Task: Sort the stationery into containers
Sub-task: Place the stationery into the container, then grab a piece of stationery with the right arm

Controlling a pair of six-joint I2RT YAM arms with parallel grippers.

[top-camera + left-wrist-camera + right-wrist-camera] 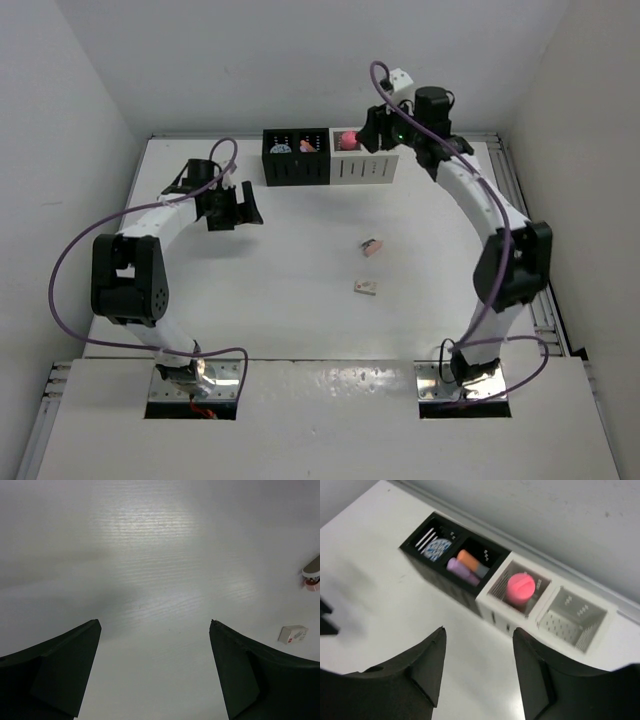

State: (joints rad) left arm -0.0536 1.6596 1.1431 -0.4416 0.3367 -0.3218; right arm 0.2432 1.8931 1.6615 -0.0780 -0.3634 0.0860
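Surface (300, 330): white, with the black organizer (296, 172) at its far edge as reference for everything else.

Left end effector (232, 210): left of the black organizer and nearer the arm bases, well apart from it, jaws spread wide, nothing between them.

Right end effector (479, 632): right of the black organizer, up above the white organizer (362, 168), jaws likewise parted and empty.

White organizer: touching the black organizer's right side, in one row with it.

Hot-pink tube (521, 586): upright in the white compartment adjoining the black organizer; the compartment beyond it bare.

Tape roll (436, 548): in the black organizer's left compartment.

Lilac stick (461, 570): in the black organizer's right compartment, lying against an orange stick (470, 560).

First eraser block (373, 246): loose on the surface, in front of the black organizer and off to its right, well apart from it.

Second eraser block (366, 287): further still from the black organizer, near the first but not touching.

Step in hand, by the look of it: bigger items sorted, only the erasers left out.

Next move, as a judgement: calls for lowering an open end effector over one eraser, straddling its narrow sides, closing gently on so small a piece, then carrying it to the bare compartment farthest from the black organizer.
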